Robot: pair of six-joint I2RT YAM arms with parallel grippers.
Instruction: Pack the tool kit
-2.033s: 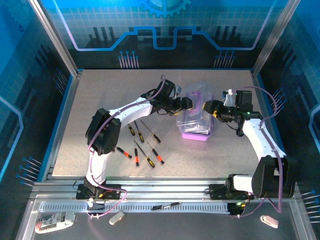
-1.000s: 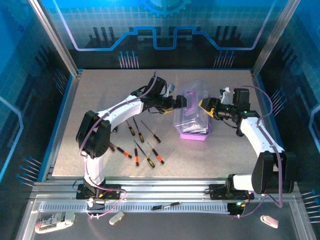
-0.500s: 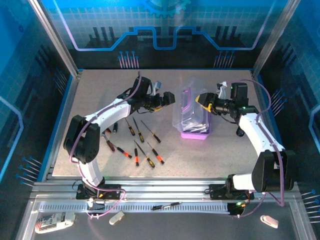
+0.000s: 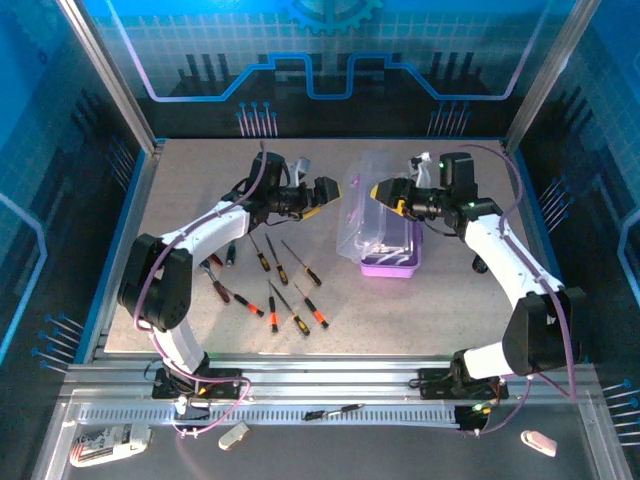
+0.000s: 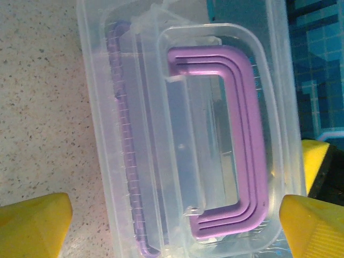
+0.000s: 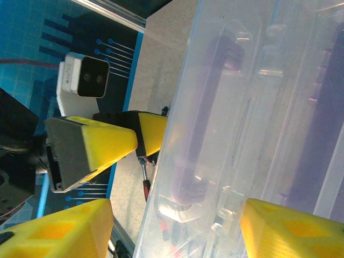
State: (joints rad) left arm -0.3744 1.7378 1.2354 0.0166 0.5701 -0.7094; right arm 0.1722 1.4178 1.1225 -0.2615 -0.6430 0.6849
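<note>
The tool kit's case stands right of centre, its purple base flat on the table. Its clear lid is tipped up and leans left. My right gripper reaches over the base to the lid's top edge. In the right wrist view the lid stands between the spread fingers, with a gap on the left side. My left gripper hangs wide open just left of the lid, facing its purple handle. Several screwdrivers lie loose on the table.
The screwdrivers lie spread under the left arm, out to the left. The front ledge carries white objects and a black tool. Blue walls close in the table at the back and sides.
The left gripper has drawn back to the left, away from the case. The right gripper has moved left and the lid has swung up and over to the left.
</note>
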